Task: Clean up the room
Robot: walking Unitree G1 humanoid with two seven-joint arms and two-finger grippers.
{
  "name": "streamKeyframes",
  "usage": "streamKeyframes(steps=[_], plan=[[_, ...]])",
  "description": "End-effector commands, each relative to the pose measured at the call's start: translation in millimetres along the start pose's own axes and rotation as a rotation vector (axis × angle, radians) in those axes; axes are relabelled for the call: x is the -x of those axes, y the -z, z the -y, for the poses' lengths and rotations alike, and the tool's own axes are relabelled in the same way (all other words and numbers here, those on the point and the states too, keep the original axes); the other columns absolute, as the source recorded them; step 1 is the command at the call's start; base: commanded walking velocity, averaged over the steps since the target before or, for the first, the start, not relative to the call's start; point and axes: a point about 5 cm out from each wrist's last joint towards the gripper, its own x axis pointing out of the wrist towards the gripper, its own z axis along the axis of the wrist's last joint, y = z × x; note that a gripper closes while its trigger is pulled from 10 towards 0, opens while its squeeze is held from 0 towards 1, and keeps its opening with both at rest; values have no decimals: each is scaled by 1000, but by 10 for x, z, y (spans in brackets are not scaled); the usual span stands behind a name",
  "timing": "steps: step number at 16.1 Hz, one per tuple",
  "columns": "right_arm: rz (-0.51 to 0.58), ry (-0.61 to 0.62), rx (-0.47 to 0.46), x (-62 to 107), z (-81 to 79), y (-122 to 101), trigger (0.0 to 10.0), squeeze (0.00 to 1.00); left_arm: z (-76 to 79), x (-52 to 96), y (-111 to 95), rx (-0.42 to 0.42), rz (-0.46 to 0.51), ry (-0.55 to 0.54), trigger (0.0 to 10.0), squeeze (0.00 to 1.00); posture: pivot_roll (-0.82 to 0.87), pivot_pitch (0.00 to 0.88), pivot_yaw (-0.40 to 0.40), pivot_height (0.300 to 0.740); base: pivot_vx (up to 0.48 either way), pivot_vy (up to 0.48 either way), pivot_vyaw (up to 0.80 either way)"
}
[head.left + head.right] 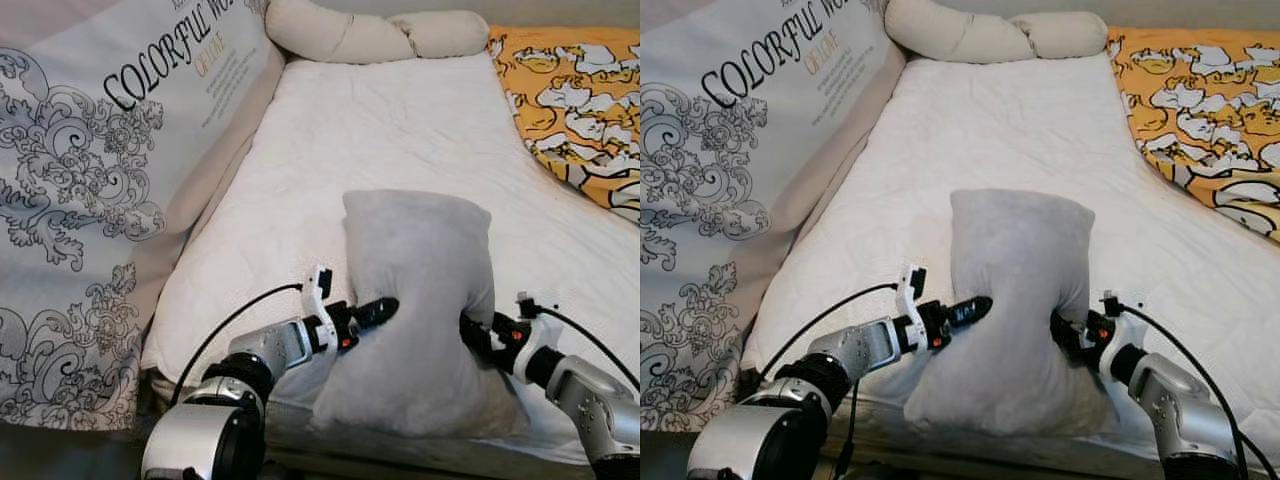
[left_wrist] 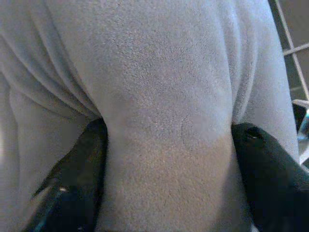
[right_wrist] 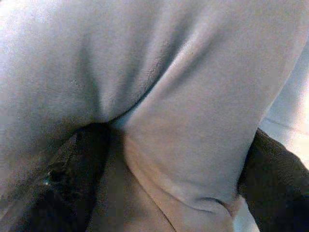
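Grey pillow [image 1: 415, 300] nearly flat between both grippers, at the near edge of the bed [image 1: 400, 130]. Its lower end looks to rest on or just above the mattress edge; cannot tell which.

Left gripper [image 1: 378, 310] presses into the pillow's left side midway along. In the left wrist view the black fingers [image 2: 77, 179] sit either side of a thick fold of grey fabric, partly closed and pinching it. Right gripper [image 1: 476, 335] does the same on the right side; the right wrist view shows its fingers [image 3: 72, 179] straddling a bunched ridge of the same fabric, closed down on it. The pillow is visibly waisted where the two grips bite in, so both holds are squeezing soft stuffing, not a firm edge.

Two-sided grip makes sense: pillow is bulky and floppy, one pinch would let it sag or swing. The bed may also be supporting it from below.

Rest of bed: white quilted sheet mostly bare in the middle. Cream bolster [image 1: 370, 35] lies along the far edge at the head. Large printed cushion [image 1: 110, 180] with scroll pattern and lettering leans along the left edge. Orange patterned blanket [image 1: 575, 110] covers the far right corner.

Judgement: pillow is likely being set down where it is, at the near edge of the bed. Risk is fabric slipping from the pinches.
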Motion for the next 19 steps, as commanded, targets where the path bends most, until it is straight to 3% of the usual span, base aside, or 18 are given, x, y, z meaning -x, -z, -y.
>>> streamKeyframes(steps=[1, 7, 8, 9, 10, 14, 18, 19], plan=[[7, -77, 4, -81, -136, -25, 0, 0, 45, -60, 114, -15, -56, 24, 0, 0, -108, 0, 117, 740, 0, 0, 0], [12, -81, 11, -125, -188, -4, 0, 0, 21, -9, -15, -142, -36, 7, 0, 0, -95, 0, 128, 740, 0, 0, 0], [10, -61, 14, -124, -169, -6, 10000, 0, 28, -11, -29, -152, -32, 10, 0, 0, -92, 0, 129, 740, 0, 0, 0], [25, -37, 19, -101, -126, -36, 10000, 0, 44, -14, -79, -185, -19, 9, 0, 0, -86, 0, 130, 740, 0, 0, 0], [52, -31, -3, -74, -97, -71, 10000, 1000, 57, -14, -122, -202, -7, 10, 0, 0, -83, 0, 129, 740, 0, 0, 0], [69, -63, -6, 21, -70, -123, 10000, 1000, 75, 5, -233, -228, 27, 3, 0, 0, -76, 0, 131, 740, 0, 0, 0], [182, -63, 3, 348, 76, -319, 10000, 1000, 66, 110, -472, -332, 79, -22, 0, 0, -70, 0, 138, 740, 0, 0, 0], [224, -62, 6, 430, 102, -390, 10000, 0, 86, 138, -565, -381, 95, -25, 0, 0, -68, 0, 140, 740, 0, 0, 0]])
